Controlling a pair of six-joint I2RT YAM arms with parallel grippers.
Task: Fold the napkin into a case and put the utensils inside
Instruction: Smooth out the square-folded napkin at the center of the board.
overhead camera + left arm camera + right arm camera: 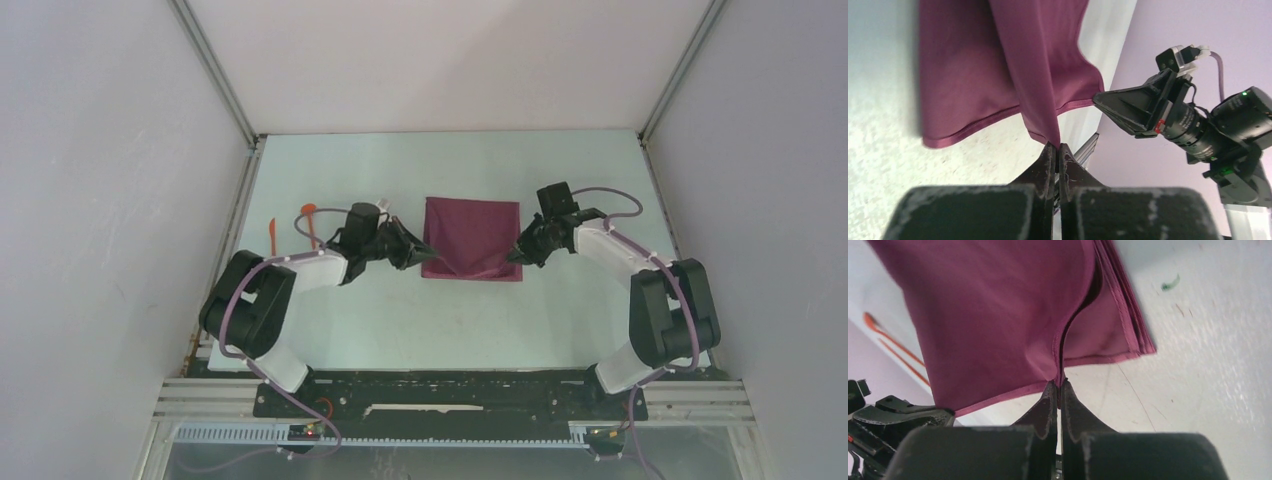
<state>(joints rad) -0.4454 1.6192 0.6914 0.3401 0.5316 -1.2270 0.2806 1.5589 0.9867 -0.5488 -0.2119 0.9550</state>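
Observation:
The maroon napkin lies folded in the middle of the table, its near edge lifted at both corners. My left gripper is shut on the near left corner; in the left wrist view the cloth rises from the pinched fingertips. My right gripper is shut on the near right corner, where a fold of napkin runs up from its tips. Two orange utensils lie to the left of the left arm, also showing as orange lines in the right wrist view.
White walls enclose the pale table on three sides. The arm bases and a black rail sit along the near edge. A small green mark is on the table beyond the cloth.

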